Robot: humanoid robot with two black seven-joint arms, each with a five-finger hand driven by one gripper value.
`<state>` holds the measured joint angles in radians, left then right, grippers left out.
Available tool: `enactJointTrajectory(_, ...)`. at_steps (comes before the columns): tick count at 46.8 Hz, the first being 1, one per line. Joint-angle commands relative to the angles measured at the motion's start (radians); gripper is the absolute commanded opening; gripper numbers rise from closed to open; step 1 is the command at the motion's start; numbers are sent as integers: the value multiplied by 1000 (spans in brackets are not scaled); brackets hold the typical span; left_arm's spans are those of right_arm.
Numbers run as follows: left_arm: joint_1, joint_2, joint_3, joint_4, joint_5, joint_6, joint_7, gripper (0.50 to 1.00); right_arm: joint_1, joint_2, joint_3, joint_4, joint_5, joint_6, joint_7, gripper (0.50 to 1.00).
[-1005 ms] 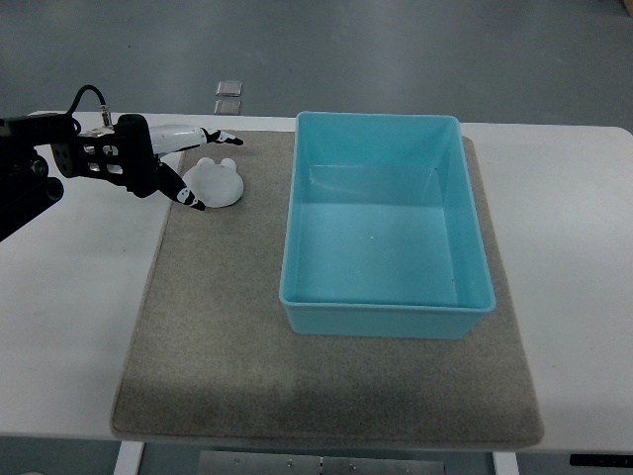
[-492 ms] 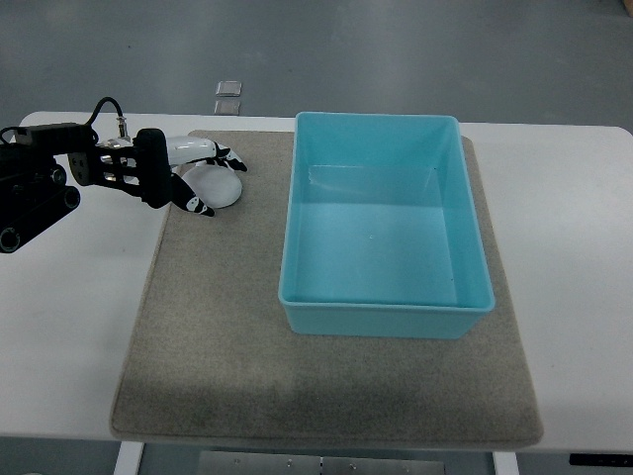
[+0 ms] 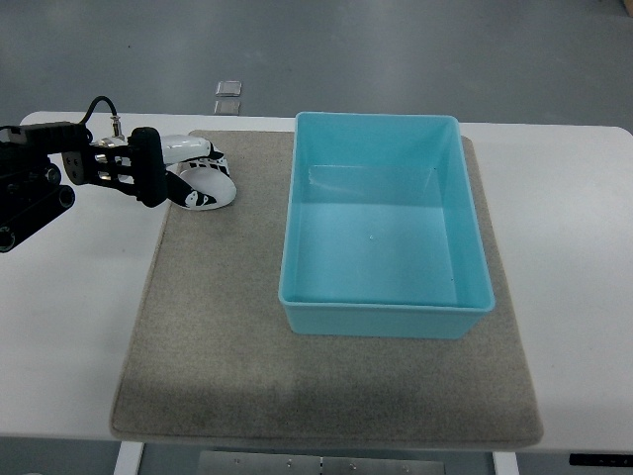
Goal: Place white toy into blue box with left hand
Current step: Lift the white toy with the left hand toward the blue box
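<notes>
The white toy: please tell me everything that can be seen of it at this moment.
The white toy is small, rounded and pale, like smooth plastic or rubber; finer features are too small to tell. It is at the far left corner of the grey mat, apart from the blue box, which stands to its right. The left robot hand is curled around it, the fingers covering its left part. Whether it is lifted off the mat cannot be told.

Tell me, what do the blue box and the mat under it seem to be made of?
The blue box looks like smooth, glossy plastic: its floor reflects light. The mat looks like grey felt or short-pile fabric: matte, slightly fuzzy, no shine.
</notes>
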<state>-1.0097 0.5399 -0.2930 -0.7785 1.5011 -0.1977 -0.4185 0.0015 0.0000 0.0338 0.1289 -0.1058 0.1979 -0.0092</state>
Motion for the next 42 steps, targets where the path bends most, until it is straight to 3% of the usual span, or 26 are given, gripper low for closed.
enactJointTrajectory(1,-3,0,-2,1,-1,1,0,500,0,0,0,0,0,0,0,936)
enactJointTrajectory(20,-90,34,-12,-24,-22,3,-2,500,0,0,0,0,0,0,0,936)
enactJointTrajectory(32,-196,104,-15,-148,-24,1,-2,500,0,0,0,0,0,0,0,936)
enactJointTrajectory(42,-240,150,-15,-344,-27,-14,-3,500,0,0,0,0,0,0,0,936)
